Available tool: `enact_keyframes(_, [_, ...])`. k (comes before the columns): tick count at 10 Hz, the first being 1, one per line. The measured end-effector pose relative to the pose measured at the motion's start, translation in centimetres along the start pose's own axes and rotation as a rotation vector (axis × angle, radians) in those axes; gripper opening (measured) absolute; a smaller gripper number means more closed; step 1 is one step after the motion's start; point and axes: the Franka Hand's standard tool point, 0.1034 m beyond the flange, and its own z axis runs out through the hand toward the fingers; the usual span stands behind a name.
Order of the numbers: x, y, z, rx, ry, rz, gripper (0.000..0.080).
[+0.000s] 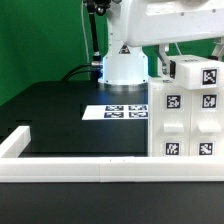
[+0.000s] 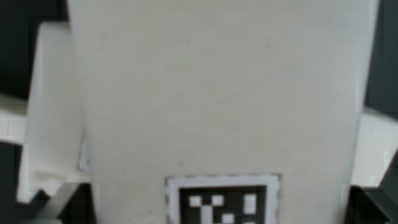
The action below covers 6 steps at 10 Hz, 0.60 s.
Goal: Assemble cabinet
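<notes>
Up close, we see the cabinet [image 1: 190,118], a tall white tagged box with square compartments, standing near the table's front edge toward the exterior view's right corner, just behind the long white border rail [image 1: 90,168]. In the wrist view a broad white panel [image 2: 210,110] with one tag at its end fills nearly the whole picture; we judge it a face of the cabinet or a part held against it, but cannot say which. The gripper [image 1: 168,62] sits at the cabinet's upper part, largely hidden; its claw is partly apart. The marker board [image 1: 115,111] lies flat on the black tabletop [image 1: 60,115] near the far edge, before the arm's white base [image 1: 124,68]. To do this step well, we judge, the arm should keep the piece square to the cabinet's walls, move slowly, and avoid tipping the tall box toward the rail.
</notes>
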Motion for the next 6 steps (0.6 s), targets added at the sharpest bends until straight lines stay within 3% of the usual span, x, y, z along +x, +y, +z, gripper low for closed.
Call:
enact_keyframes(1, [0.22,0.18,-0.13,0.018,0.009,0.09,0.0553])
enact_keyframes(5, [0.2,0.25,-0.06,0.022,0.007,0.371,0.0553])
enact_keyframes(6, [0.28,0.38,-0.08,0.037,0.011,0.495,0.0553])
